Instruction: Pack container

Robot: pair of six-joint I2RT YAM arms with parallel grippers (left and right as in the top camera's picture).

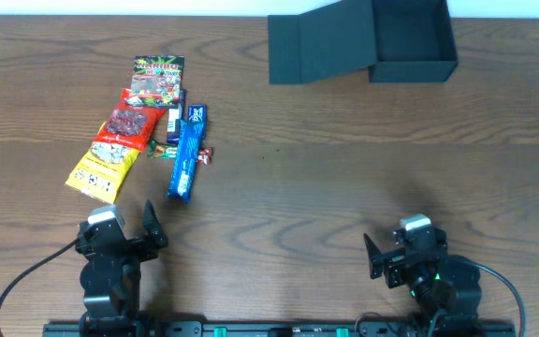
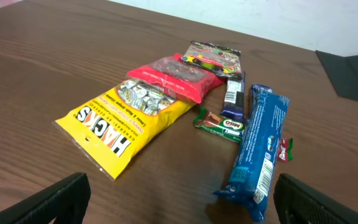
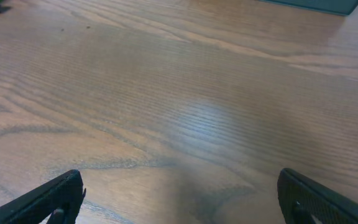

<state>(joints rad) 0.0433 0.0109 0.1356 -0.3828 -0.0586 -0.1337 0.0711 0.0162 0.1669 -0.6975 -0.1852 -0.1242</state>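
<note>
Dark wood-grain tabletop (image 1: 344,168), smooth with a soft sheen. At its far edge, right of centre: the container (image 1: 410,42), a matte teal-black cardboard box, roughly square, standing open with its hinged flap lid (image 1: 316,47) swung out toward the left edge.

Clustered in the left half, well apart from the container: a glossy yellow HACKS bag (image 2: 120,118) with a clear window showing wrapped sweets; overlapping its far end, a crinkled red packet (image 2: 173,78); beyond that, a flat dark packet with bright green print (image 2: 213,57). Just beside these, a long shiny blue pack (image 2: 260,149), a slim dark bar (image 2: 233,96), and a small green Milo bar (image 2: 219,124) lying partly under the blue pack. Sticking out at the blue pack's other side, the Milo bar's red-and-green end.

Near the front edge, left gripper (image 1: 127,225) spread wide and holding nothing, facing the snacks. Toward the front right corner, right gripper (image 1: 396,245) likewise released, over bare wood.
</note>
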